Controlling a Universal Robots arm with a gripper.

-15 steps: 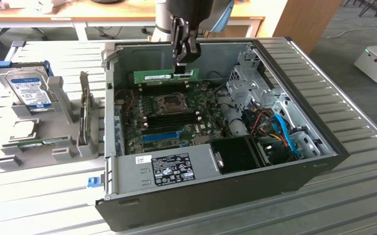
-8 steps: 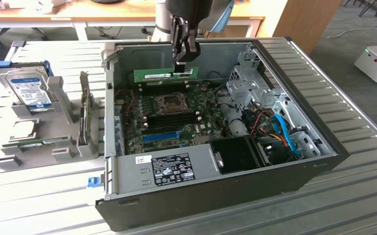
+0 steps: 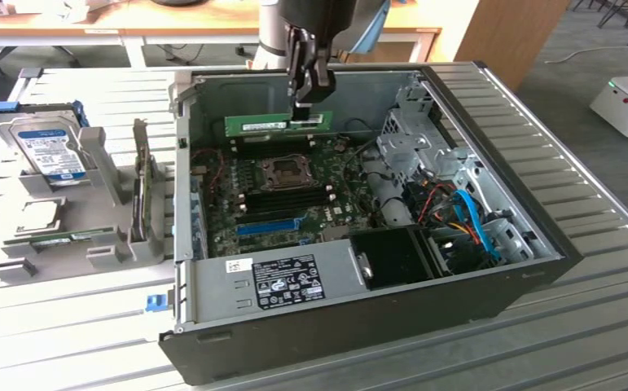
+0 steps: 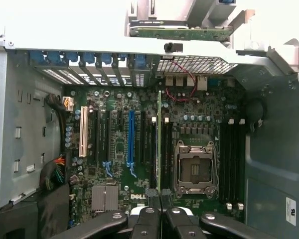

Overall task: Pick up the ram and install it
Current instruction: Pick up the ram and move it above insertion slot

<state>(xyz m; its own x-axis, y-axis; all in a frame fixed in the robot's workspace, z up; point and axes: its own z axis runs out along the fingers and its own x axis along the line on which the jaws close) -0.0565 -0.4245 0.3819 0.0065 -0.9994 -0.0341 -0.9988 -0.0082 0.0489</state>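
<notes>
One ram (image 3: pixel 270 125) stick is held by the gripper (image 3: pixel 311 102), whose jaws are nearly closed and pinched on the stick's upper edge toward one end. It is found in the upper centre of the exterior view, hanging level with its long edge down. It is above the motherboard (image 3: pixel 281 204) and not yet seated. In the wrist view the ram (image 4: pixel 159 139) is seen edge-on as a thin green line running away from the gripper (image 4: pixel 159 195). It lies just beside the black slots (image 4: pixel 168 149) next to the socket (image 4: pixel 194 169).

Several faults can be foreseen.
- Because the grip is placed toward one end, the free end may sag or swing. One corner would then meet a slot first and the stick would jam.
- The stick's line appears slightly off the slot beside it. If lowered so, its contacts could be pressed onto the slot wall or the board.
- Whether the slot latches are open cannot be told. Closed latches would block seating.
- So thin a pinch could slip under a downward push.

Two containers are present. An open case (image 3: pixel 346 326) is set across the centre and right of the exterior view. In it are the motherboard, the socket (image 3: pixel 287 169), a labelled metal box (image 3: pixel 287 281) at lower centre, and blue and orange cables (image 3: pixel 472 220) at the right. A grey tray (image 3: pixel 96 252) at the left holds a hard drive (image 3: pixel 53 151), stood upright at the upper left. A dark flat part (image 3: pixel 140 187) is set on edge in it, near the case.
</notes>
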